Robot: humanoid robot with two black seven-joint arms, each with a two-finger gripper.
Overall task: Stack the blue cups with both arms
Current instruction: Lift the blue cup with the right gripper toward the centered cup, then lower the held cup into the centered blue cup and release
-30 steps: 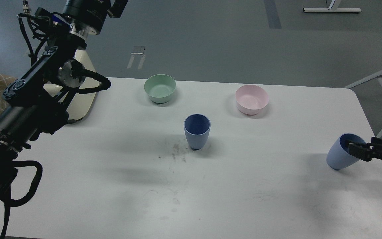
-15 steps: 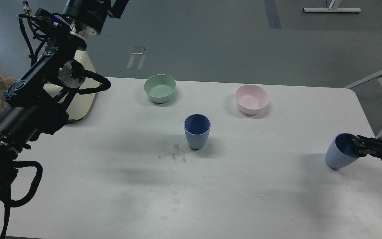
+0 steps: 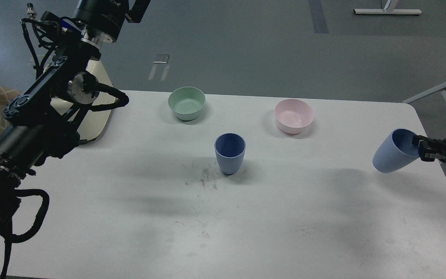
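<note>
Head view, right gripper (image 3: 420, 149): fingers are pinching the paler cup (image 3: 393, 152) at its rim.
Cup axis: tilting, mouth facing the fingers, base leaning away leftward.
Left gripper: fingers' state cannot be told.

Lab: white table (image 3: 246, 232), bare grey floor (image 3: 246, 46).

Upright darker cup (image 3: 229, 153); tilted paler cup (image 3: 391, 153)

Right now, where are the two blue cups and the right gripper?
darker blue cup (image 3: 229, 159), head view, on its outer wall.
paler blue cup (image 3: 390, 157), head view, on its tilted side wall.
right gripper (image 3: 419, 146), head view, at the fingertips clamping the cup's rim.
</note>
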